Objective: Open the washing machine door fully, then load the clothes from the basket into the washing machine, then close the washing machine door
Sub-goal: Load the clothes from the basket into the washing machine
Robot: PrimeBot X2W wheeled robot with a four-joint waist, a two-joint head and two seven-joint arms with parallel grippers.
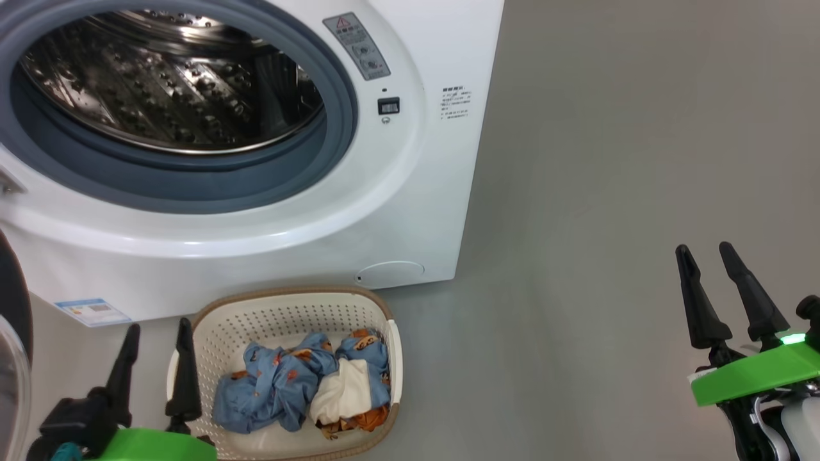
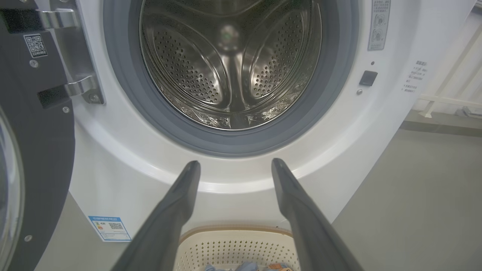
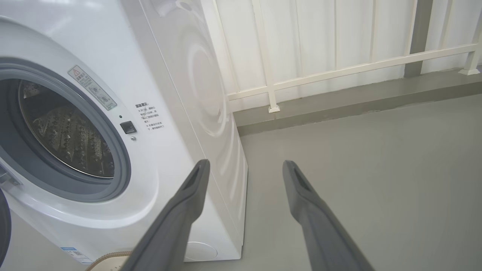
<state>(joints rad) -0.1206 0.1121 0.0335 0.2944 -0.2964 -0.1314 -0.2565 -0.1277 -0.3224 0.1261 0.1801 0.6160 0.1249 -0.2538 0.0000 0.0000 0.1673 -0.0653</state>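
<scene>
The big white washing machine (image 1: pixel 410 192) has its round black-rimmed glass door (image 2: pixel 37 150) wide open. On the grey floor (image 1: pixel 608 192) before it, a cream perforated plastic basket (image 1: pixel 282 314) holds crumpled light-blue printed clothes (image 1: pixel 282 384). The left hand (image 1: pixel 159 324) beside the basket and the right hand (image 1: pixel 704 247) well apart are both spread, empty.

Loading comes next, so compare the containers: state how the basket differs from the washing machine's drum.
The basket holds crumpled blue, cream and orange clothes; the drum holds nothing. The basket is cream plastic with a brown rim; the drum is shiny steel ringed by a grey gasket. The basket opens upward; the drum opens forward. Both have perforated walls.
</scene>
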